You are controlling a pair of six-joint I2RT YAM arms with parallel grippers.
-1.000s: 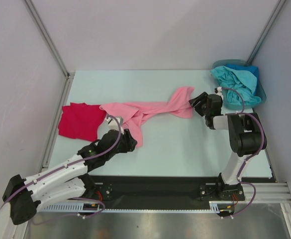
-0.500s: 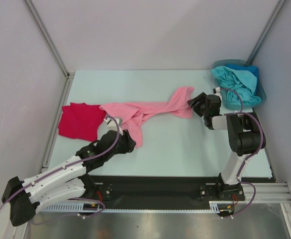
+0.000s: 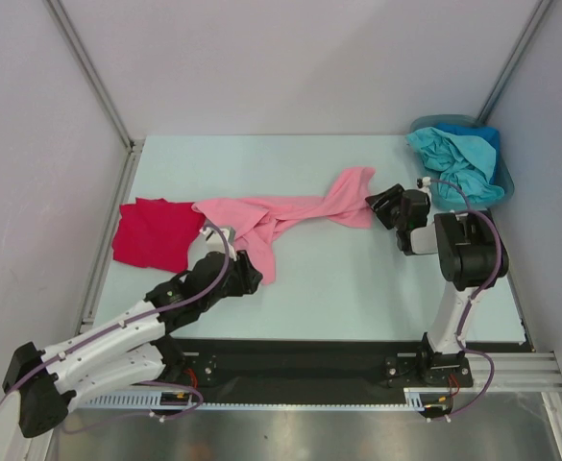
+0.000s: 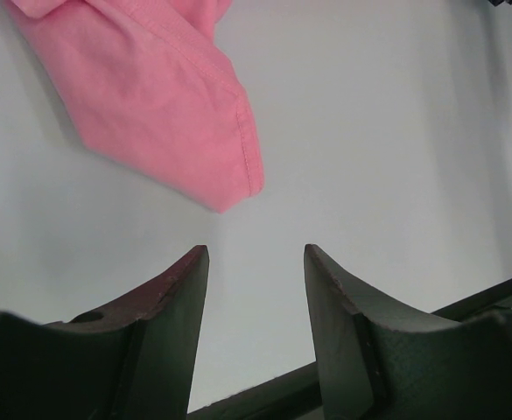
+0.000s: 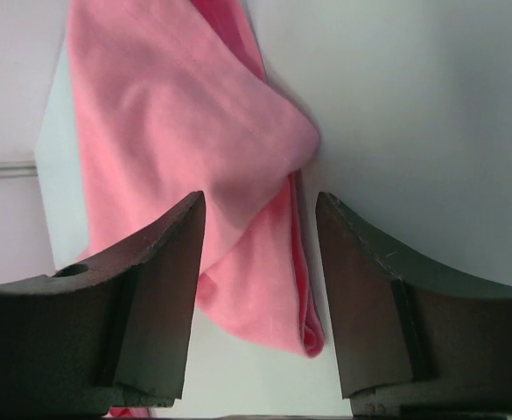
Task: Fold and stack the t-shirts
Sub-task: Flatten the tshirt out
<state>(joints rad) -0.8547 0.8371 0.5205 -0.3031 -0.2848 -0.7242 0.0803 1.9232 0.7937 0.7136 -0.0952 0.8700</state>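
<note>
Two tools: both stand spread, and neither grips anything.
Left tool (image 4: pixel 256 249): jaws apart over bare surface (image 3: pixel 338 279) at the near left. A hem corner of the pink t-shirt (image 4: pixel 168 114) lies just beyond its fingertips, apart from them.
Right tool (image 5: pixel 260 197): jaws apart, aimed at the pink shirt's right end, which bunches just past the tips, unpinched.
Change: over the last second the right tool has shifted only slightly beside that end and has lowered a little. The left tool has hardly moved, and the cloth has not shifted.
Meaning: probably lining up for a grasp at both ends. The pink shirt is not yet spread, so its folding has not begun.
Pink shirt's place: a twisted strip across the middle of the surface, its left end against the red t-shirt (image 3: pixel 156 233).
Red shirt: compact at the left edge, seemingly folded.
Container: a blue tub (image 3: pixel 506 182) in the far right corner holds a crumpled teal t-shirt (image 3: pixel 449 163) and a blue t-shirt (image 3: pixel 482 139), the teal one spilling over the rim.
</note>
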